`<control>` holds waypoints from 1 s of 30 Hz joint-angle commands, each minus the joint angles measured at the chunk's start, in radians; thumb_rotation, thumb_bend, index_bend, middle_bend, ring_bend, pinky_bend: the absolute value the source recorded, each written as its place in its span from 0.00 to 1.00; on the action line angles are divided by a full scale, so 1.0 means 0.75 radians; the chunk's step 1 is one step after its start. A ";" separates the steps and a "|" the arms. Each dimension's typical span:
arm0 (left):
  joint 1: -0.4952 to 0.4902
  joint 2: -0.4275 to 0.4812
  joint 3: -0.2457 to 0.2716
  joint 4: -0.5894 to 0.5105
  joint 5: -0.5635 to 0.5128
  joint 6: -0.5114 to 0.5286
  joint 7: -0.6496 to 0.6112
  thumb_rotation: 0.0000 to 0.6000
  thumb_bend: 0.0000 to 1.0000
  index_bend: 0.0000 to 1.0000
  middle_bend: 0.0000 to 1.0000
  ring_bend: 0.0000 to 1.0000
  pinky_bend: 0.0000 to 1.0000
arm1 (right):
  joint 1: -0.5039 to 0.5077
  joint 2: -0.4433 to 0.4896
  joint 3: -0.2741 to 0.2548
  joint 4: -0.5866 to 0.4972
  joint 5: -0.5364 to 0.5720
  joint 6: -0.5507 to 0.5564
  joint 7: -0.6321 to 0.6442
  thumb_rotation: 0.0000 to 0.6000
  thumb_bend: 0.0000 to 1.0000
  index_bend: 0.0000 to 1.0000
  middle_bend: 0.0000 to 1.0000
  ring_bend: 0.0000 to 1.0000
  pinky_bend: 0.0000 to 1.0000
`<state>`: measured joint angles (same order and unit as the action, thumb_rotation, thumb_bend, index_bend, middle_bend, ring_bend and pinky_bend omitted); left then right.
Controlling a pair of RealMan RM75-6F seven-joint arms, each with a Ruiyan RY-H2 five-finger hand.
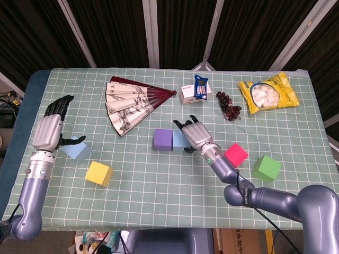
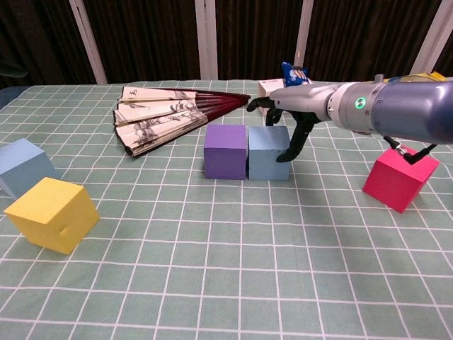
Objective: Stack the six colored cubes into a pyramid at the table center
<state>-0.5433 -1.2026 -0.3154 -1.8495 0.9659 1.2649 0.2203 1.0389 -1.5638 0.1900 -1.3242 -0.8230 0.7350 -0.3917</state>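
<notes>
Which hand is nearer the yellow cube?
Left. The left hand hovers just up-left of the yellow cube; the right hand is far across, at the blue cube.

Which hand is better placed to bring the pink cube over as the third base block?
Right. The right hand is at the blue cube, and the pink cube lies close on that side. The left hand is far off by the light blue cube.
</notes>
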 commanded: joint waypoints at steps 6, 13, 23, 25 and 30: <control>0.001 0.003 0.000 -0.004 0.006 -0.001 -0.004 1.00 0.12 0.00 0.03 0.03 0.00 | -0.002 -0.011 -0.003 -0.003 -0.007 0.026 -0.007 1.00 0.27 0.00 0.40 0.21 0.04; 0.001 0.004 -0.001 -0.004 0.005 -0.001 -0.005 1.00 0.12 0.00 0.03 0.03 0.00 | -0.005 -0.019 -0.002 0.002 -0.004 0.038 -0.009 1.00 0.27 0.00 0.37 0.20 0.04; 0.000 0.005 -0.003 -0.002 0.002 -0.003 -0.007 1.00 0.12 0.00 0.03 0.03 0.00 | -0.004 -0.026 -0.004 0.000 0.013 0.037 -0.018 1.00 0.27 0.00 0.28 0.15 0.02; 0.000 0.005 -0.002 -0.002 0.003 -0.002 -0.006 1.00 0.12 0.00 0.03 0.03 0.00 | -0.003 -0.026 -0.004 -0.002 0.016 0.036 -0.021 1.00 0.27 0.00 0.26 0.14 0.02; 0.000 0.006 -0.003 -0.002 0.003 -0.002 -0.007 1.00 0.12 0.00 0.03 0.03 0.00 | -0.003 -0.026 -0.009 -0.008 0.023 0.035 -0.028 1.00 0.27 0.00 0.21 0.12 0.01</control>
<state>-0.5432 -1.1981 -0.3176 -1.8511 0.9681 1.2630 0.2146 1.0369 -1.5830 0.1838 -1.3303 -0.8059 0.7611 -0.4124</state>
